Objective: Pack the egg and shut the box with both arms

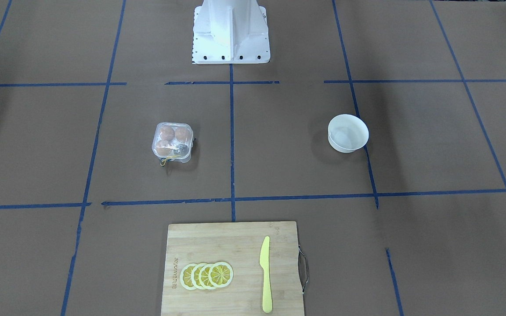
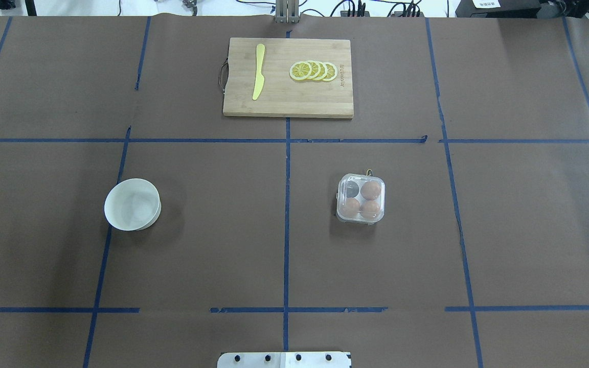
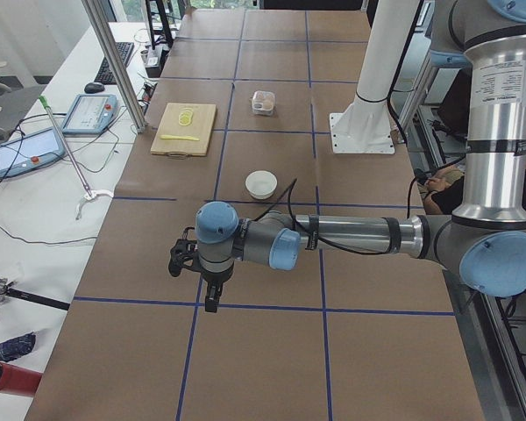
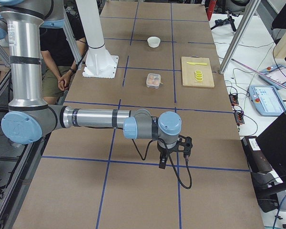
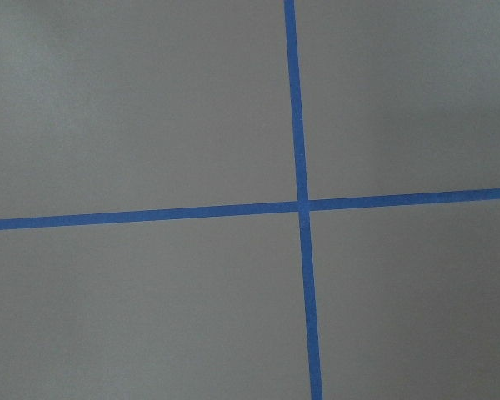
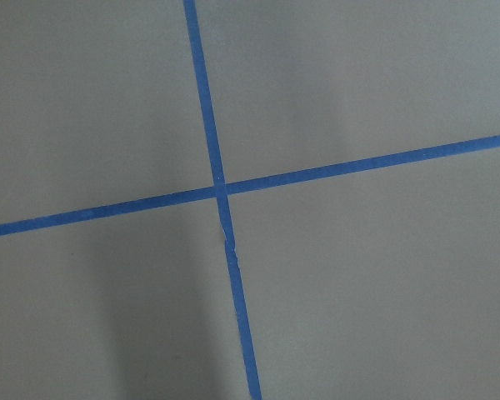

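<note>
The brown-papered table (image 2: 197, 245) is lying under a grid of blue tape. The left arm (image 3: 351, 235) is stretching low over the table's left end. The left gripper (image 3: 209, 303) is pointing down above the paper, and its fingers are wide apart. The right arm (image 4: 95, 118) is reaching out the same way at the other end, and the right gripper (image 4: 162, 164) is just as open.

Taking the overhead view as a clock face, the cutting board (image 2: 294, 105) is sitting at twelve. The white bowl (image 2: 132, 204) is standing at nine, showing only its bare inside. The box (image 2: 361, 220) is resting at three, well apart from both grippers.

A yellow knife (image 2: 258, 71) and four overlapping lemon slices (image 2: 314, 71) are lying on the board. Inside the box, eggs (image 2: 371, 190) are filling the cells at two, five and seven o'clock, while the eleven o'clock cell is looking dark.
</note>
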Robot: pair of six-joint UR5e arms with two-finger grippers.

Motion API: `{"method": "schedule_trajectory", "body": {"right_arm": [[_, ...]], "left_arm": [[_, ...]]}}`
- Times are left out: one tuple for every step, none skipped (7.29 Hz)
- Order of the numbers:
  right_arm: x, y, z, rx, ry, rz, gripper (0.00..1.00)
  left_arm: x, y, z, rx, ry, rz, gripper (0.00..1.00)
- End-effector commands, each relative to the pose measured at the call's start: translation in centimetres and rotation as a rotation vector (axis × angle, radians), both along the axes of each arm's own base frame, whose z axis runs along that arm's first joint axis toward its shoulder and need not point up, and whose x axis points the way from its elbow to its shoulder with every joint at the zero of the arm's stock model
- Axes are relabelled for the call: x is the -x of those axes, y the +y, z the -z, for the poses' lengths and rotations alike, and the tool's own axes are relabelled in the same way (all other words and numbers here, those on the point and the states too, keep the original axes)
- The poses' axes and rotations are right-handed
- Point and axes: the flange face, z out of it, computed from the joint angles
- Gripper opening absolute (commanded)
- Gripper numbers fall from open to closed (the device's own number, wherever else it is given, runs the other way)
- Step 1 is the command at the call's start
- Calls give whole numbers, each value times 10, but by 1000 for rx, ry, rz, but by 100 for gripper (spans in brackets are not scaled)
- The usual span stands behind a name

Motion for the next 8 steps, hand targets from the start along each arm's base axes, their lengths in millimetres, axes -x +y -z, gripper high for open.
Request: {"method": "schedule_trajectory", "body": {"right_arm": [[0, 0, 0, -8, 3, 7, 100], [0, 0, 0, -10, -3, 9, 100], [1, 0, 1, -12, -9, 12, 100], [1, 0, 2, -17, -10, 15, 100], [0, 0, 2, -17, -6, 15, 100], [1, 0, 1, -15, -6, 16, 100], [1, -1, 1, -17, -6, 16, 100], [1, -1, 1, -17, -6, 16, 100]], "left_arm": [[0, 0, 1, -3, 0, 1, 100], [0, 0, 1, -2, 0, 1, 100], [0, 0, 1, -4, 0, 0, 100], [0, 0, 0, -3, 0, 0, 100], [0, 0, 0, -3, 0, 0, 100], [0, 0, 0, -3, 0, 0, 100], [0, 0, 0, -3, 0, 0, 100], [0, 0, 0, -3, 0, 0, 100]]}}
